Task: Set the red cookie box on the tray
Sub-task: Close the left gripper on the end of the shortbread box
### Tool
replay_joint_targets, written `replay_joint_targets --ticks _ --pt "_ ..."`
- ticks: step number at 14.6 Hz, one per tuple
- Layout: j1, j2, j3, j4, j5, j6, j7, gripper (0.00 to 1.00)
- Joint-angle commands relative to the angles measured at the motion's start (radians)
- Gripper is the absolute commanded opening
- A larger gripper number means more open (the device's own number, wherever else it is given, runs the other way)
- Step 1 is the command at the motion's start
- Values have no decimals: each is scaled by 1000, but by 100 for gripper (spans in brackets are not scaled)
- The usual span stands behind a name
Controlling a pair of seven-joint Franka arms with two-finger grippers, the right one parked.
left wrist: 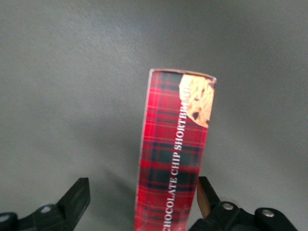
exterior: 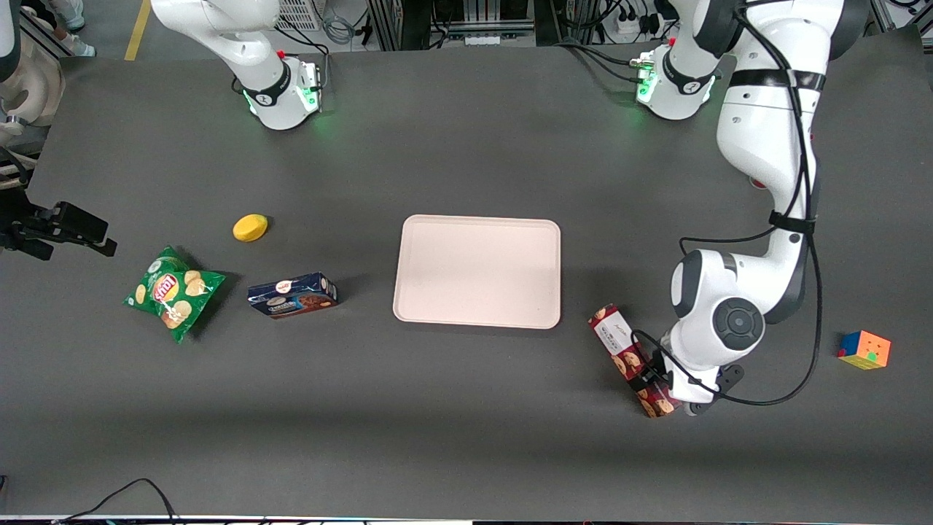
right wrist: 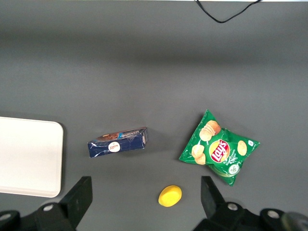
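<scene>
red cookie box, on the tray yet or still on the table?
Still on the table. The red cookie box lies flat beside the tray, apart from it; the open gripper straddles it.

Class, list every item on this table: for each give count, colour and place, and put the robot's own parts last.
Tray: one, cream, mid-table, nothing on it.
Red cookie box: one, dark-red plaid, on the table beside the tray, toward the working arm's end.
Blue cookie box: one, dark blue, beside the tray, toward the parked arm's end.
Chip bag: one, green, beside the blue box.
Yellow object: one, farther from the camera than the blue box.
Cube: one, multicoloured, working arm's end.
Gripper: one, black, open, fingers straddling the red box.
</scene>
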Motion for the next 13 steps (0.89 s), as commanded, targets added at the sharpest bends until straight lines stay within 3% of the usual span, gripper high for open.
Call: replay_joint_targets --ticks 1,3,5,7,13 --pt "-26 40 3 51 -9 -2 -35 79" --pt "-28 40 -3 52 -9 -4 -28 46" --pt "-32 40 -2 52 -5 -4 -15 29" --pt "-34 40 -2 52 6 -5 19 0" --pt "-40 -9 3 69 6 -92 90 0"
